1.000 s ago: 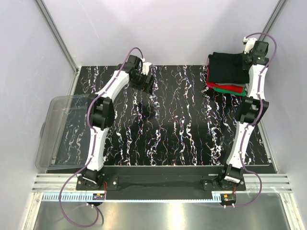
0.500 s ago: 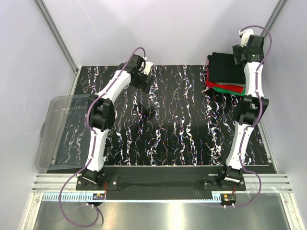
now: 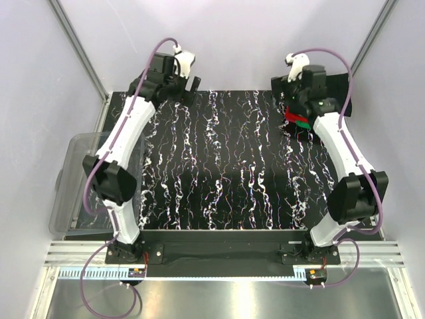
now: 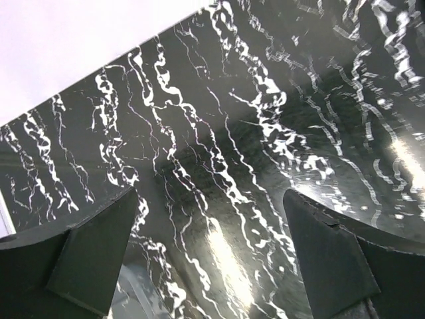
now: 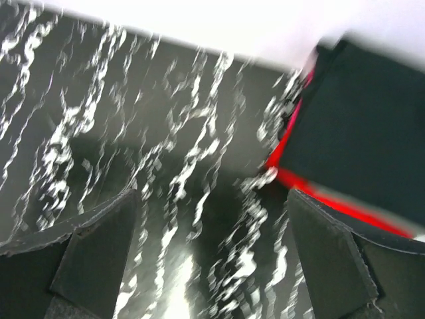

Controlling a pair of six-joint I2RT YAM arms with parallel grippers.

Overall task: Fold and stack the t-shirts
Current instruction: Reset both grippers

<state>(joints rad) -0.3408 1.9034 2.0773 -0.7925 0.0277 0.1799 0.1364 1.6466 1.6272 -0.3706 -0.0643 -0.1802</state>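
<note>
Stack of t-shirts (image 3: 341, 92) sits at the far right corner of the surface (image 3: 232, 166), close to the back wall. The right arm crosses over most of it in the top view.

- Black shirt (image 5: 362, 136) lies on top, folded flat.
- Red shirt (image 5: 290, 177) shows as a thin edge beneath it.
- A sliver of green shirt (image 3: 304, 125) shows at the near left corner, under the red.

Right hand (image 5: 211, 199): released, with its fingers (image 5: 96, 246) spread wide and only marbled surface between them. It hangs above the surface just to the left of the stack. In the wrist view the stack's near left corner lies up and to the right of the gap, apart from both fingers, and no cloth is in its grasp. That wrist picture is motion-blurred, so fine detail on the shirts cannot be read.

Left hand (image 4: 211, 198): also released, spread wide and holding nothing. It is at the far left of the surface by the back wall, well apart from the stack, with bare marbled top below it.

Clear plastic bin (image 3: 73, 179) overhangs the surface's left edge, beside the left arm.
</note>
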